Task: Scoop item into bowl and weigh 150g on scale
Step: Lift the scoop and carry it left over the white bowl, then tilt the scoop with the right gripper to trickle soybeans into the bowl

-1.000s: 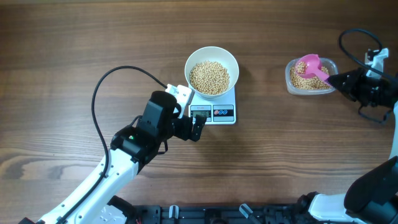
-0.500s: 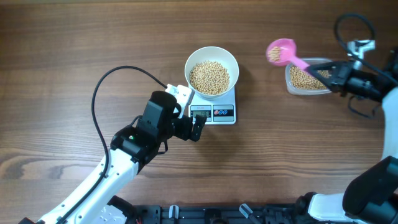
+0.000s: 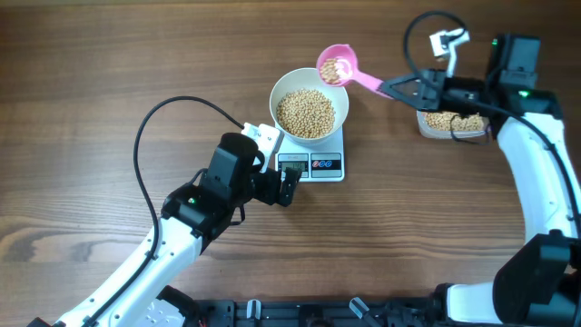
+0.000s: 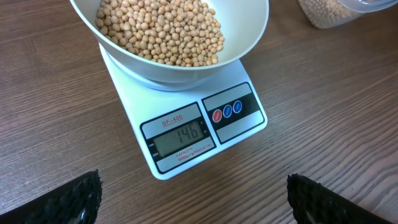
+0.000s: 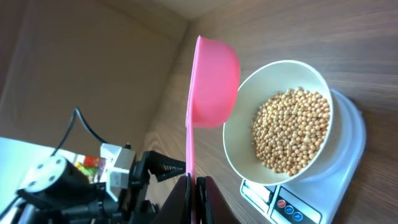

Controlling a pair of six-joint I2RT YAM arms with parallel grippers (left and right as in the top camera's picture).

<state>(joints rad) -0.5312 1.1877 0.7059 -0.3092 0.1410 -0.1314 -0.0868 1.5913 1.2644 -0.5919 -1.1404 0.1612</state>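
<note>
Two grippers: right gripper (image 3: 398,88) pinches the pink scoop (image 3: 336,66), cup at the bowl (image 3: 278,91) rim ahead; left gripper (image 3: 288,187) gapes wide, empty, just short of the scale (image 3: 327,166).

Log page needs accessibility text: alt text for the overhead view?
The right gripper holds a pink scoop with a few beans at the rim of the white bowl of beans on the scale. The open left gripper hovers near the display.

Bright, even light from above; soft shadows. Overhead sharp. Left wrist: scale (image 4: 193,124) display crisp, fingertips (image 4: 68,199) in bottom corners blurred. Right wrist: pink scoop (image 5: 211,74) close, slightly soft.
</note>
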